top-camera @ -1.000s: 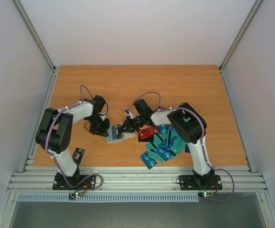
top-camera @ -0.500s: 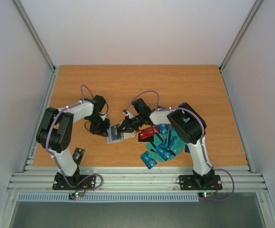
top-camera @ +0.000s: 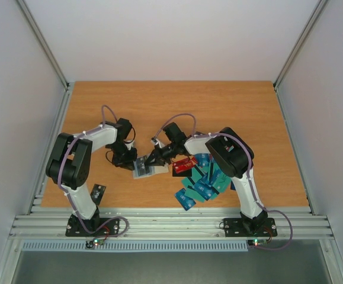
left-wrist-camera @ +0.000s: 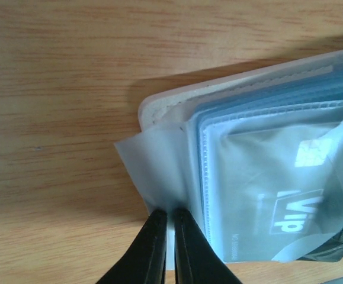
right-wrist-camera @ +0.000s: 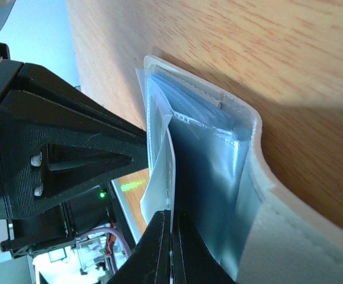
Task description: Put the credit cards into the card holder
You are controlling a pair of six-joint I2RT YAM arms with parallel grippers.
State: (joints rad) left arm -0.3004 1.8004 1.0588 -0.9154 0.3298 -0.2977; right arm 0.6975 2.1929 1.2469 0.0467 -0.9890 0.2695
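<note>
The card holder [top-camera: 141, 170] lies open on the surface [top-camera: 218, 106], left of center in the top view and between the two arms. The credit cards [top-camera: 199, 180] sit in a loose teal, blue and red heap just to its right.

The left gripper [left-wrist-camera: 166, 248] enters from the bottom of its wrist frame. It is clenched on the corner of a clear sleeve [left-wrist-camera: 153, 171] and holds it out from the cream cover. To the right, another sleeve holds a sleeved card [left-wrist-camera: 289, 207] printed "Vip".

The right gripper [right-wrist-camera: 170, 245] is closed tight at the bottom of its frame, its tips at the edge of a pale leaf [right-wrist-camera: 162, 171] among the sleeves. Whether it pinches that leaf cannot be told.
</note>
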